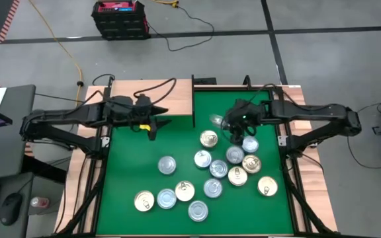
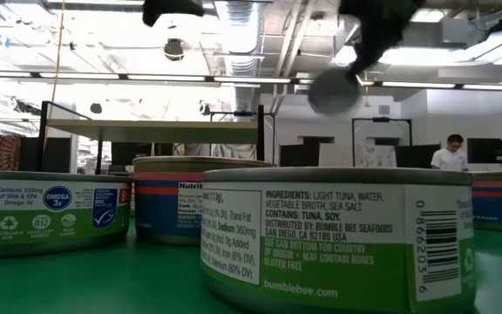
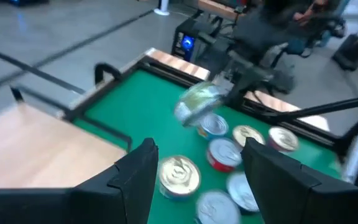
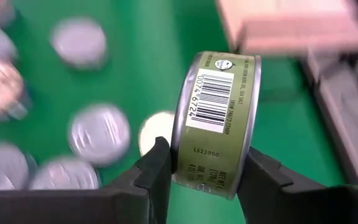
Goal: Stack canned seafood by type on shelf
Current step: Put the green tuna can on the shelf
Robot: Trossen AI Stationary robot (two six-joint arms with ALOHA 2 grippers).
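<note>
Several tins of canned seafood (image 1: 218,169) lie flat on the green mat (image 1: 131,172), mostly at its right and near side. The light-wood shelf (image 1: 177,99) lies at the mat's far left corner, with no tin showing on it. Over the far middle of the mat, my right gripper (image 1: 226,124) is shut on one green-labelled tin (image 4: 216,118), held in the air; this tin (image 2: 334,89) also shows blurred in the low view. My left gripper (image 3: 199,149) hovers open by the shelf's near right corner with nothing between its fingers. My right gripper pinches the green-labelled tin by its two flat faces (image 4: 180,155), one finger (image 4: 157,171) on each face. The tin stands on edge, its barcoded side wall toward the wrist camera. It is lifted clear of the mat and of the other tins.
A black rail (image 3: 107,71) runs along the mat's far edge by the shelf. The table's wood rim (image 1: 309,192) borders the mat on both sides. Large tins (image 2: 338,235) stand close before the low camera. A person (image 2: 450,155) is far off in the room.
</note>
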